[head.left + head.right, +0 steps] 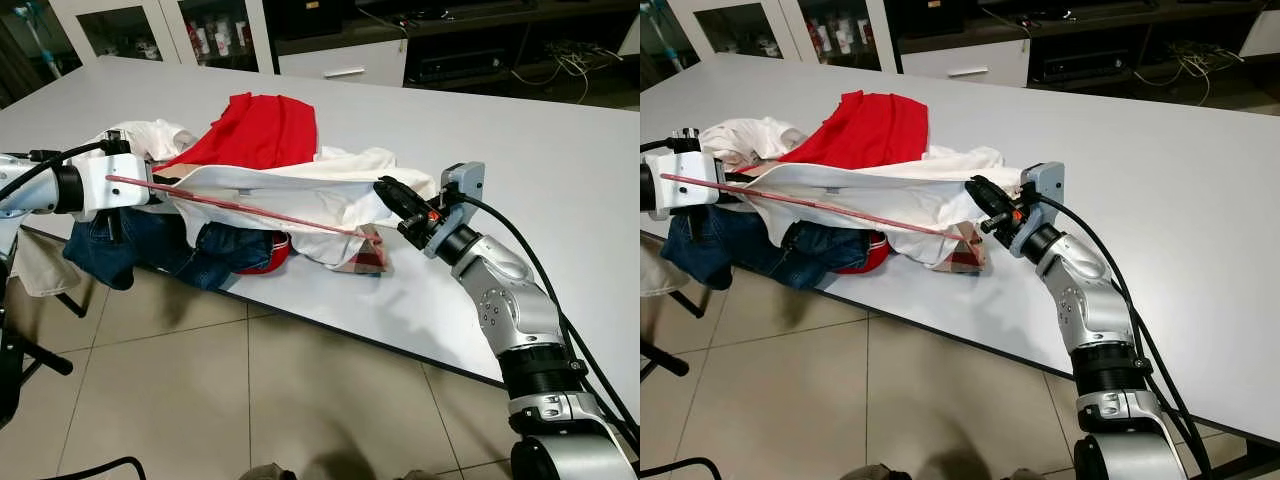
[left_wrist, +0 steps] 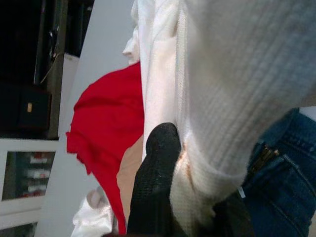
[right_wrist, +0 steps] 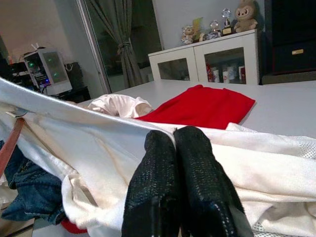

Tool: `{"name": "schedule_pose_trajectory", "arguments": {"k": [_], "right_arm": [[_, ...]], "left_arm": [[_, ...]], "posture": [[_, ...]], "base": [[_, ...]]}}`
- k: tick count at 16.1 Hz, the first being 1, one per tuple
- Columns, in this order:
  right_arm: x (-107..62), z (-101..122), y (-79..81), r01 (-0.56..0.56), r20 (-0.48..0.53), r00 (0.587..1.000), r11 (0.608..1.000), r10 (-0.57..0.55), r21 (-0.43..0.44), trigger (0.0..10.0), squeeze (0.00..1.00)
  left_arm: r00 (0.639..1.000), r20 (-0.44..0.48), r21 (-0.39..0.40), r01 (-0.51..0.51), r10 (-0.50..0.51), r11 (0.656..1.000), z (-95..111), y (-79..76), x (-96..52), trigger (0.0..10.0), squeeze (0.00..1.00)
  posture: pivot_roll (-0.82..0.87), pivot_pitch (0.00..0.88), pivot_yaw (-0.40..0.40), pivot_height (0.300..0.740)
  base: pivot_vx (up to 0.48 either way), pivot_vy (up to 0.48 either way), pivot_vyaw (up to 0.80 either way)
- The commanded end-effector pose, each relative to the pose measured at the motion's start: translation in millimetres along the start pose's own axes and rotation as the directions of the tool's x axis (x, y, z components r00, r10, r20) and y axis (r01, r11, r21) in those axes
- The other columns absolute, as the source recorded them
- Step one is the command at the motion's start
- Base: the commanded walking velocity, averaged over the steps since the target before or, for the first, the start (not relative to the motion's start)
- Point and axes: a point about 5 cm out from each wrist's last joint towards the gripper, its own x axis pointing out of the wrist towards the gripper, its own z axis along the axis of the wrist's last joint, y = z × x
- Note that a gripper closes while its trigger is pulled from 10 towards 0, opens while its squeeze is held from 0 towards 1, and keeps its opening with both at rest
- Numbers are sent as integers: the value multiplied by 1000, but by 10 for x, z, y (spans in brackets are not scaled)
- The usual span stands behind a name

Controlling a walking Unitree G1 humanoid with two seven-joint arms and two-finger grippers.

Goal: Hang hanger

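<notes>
A heap of clothing is seen at the near edge of a pale grey bench (image 1: 560,150). A white shirt (image 1: 290,190) is stretched across the heap between the two arms, and a thin red hanger (image 1: 240,207) is seen running in front of it, from the left arm across to a point near the right pincer (image 1: 388,193).

The right pincer is pressed against the right end of the white shirt. In the right wrist view its two black fingers (image 3: 163,187) are seen clenched together with the white fabric drawn taut just past their tips; whether cloth is actually pinched between them cannot be told.

The left pincer (image 2: 195,197) is clamped on a bunched fold of the white shirt at the left end of the heap; one black finger (image 2: 155,182) is shown pressed against the knit cloth. The left end of the hanger is seen beside the white housing of the left wrist (image 1: 105,185).

A red garment (image 1: 255,130) is laid on top of the heap toward the far side, and blue jeans (image 1: 150,250) are draped over the bench's near edge beneath the shirt. A white glass-fronted cabinet (image 3: 212,61) is seen beyond the bench.
</notes>
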Motion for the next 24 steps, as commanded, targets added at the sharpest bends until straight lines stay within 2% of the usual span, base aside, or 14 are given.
{"name": "schedule_pose_trajectory", "arguments": {"k": [1,4,6,9,10,11,14,15,16,17,18,20,23,24], "right_arm": [[-50,46,-93,44,11,999,999,-44,-13,0,0],[-46,42,-54,30,3,1000,999,-30,-32,0,0],[-63,73,13,2,11,1000,999,-2,-49,0,0],[-78,86,140,-49,15,999,997,50,-65,0,0],[-93,37,132,-34,-12,999,997,33,-68,4078,0],[-132,-31,93,13,-51,999,997,-16,-70,10000,0],[-276,-232,19,85,-173,980,994,-95,-65,10000,0],[-335,-286,-15,110,-203,972,992,-121,-66,10000,392],[-387,-321,-55,141,-220,963,988,-153,-67,10000,522],[-449,-345,-115,193,-229,952,979,-205,-72,10000,808],[-524,-373,-195,265,-240,931,962,-274,-72,10000,941],[-638,-420,-180,289,-263,921,957,-286,-30,10000,1000],[-546,-360,151,136,-223,968,988,-117,75,10000,1000],[-517,-342,219,103,-216,973,991,-81,91,10000,808]], "left_arm": [[996,-85,-5,-39,38,999,-92,79,-204,0,0],[987,-104,32,-118,120,993,-67,166,-199,0,0],[971,-161,99,-162,177,982,-62,214,-136,0,0],[971,-76,90,-219,226,972,57,249,36,0,0],[974,-65,86,-211,217,974,61,218,80,0,0],[975,-58,75,-210,215,975,51,179,119,0,0],[972,-57,52,-226,228,973,32,136,176,0,0],[971,-54,45,-230,232,972,32,134,180,0,0],[971,-52,41,-232,234,972,30,131,180,0,0],[971,-49,36,-234,236,972,24,123,176,0,0],[970,-49,32,-235,236,971,12,108,169,0,0],[971,-50,18,-235,235,972,-23,62,155,0,0],[967,-50,-2,-250,250,968,-46,37,152,0,0],[965,-49,-7,-259,258,966,-48,37,153,0,0]], "posture": [[-122,0,103,740],[-118,0,102,740],[-111,0,100,740],[-121,0,105,740],[-122,0,106,740],[-127,0,109,740],[-134,0,110,740],[-134,0,110,740],[-136,0,110,740],[-135,2,113,740],[-135,8,116,740],[-135,22,118,740],[-138,28,120,740],[-138,28,120,740]], "base": [[0,0,0],[0,0,0],[0,0,0],[0,0,0],[0,0,0],[0,0,0],[0,0,0],[0,0,0],[0,0,0],[0,0,0],[0,0,0],[0,0,0],[0,0,0],[0,0,0]]}}
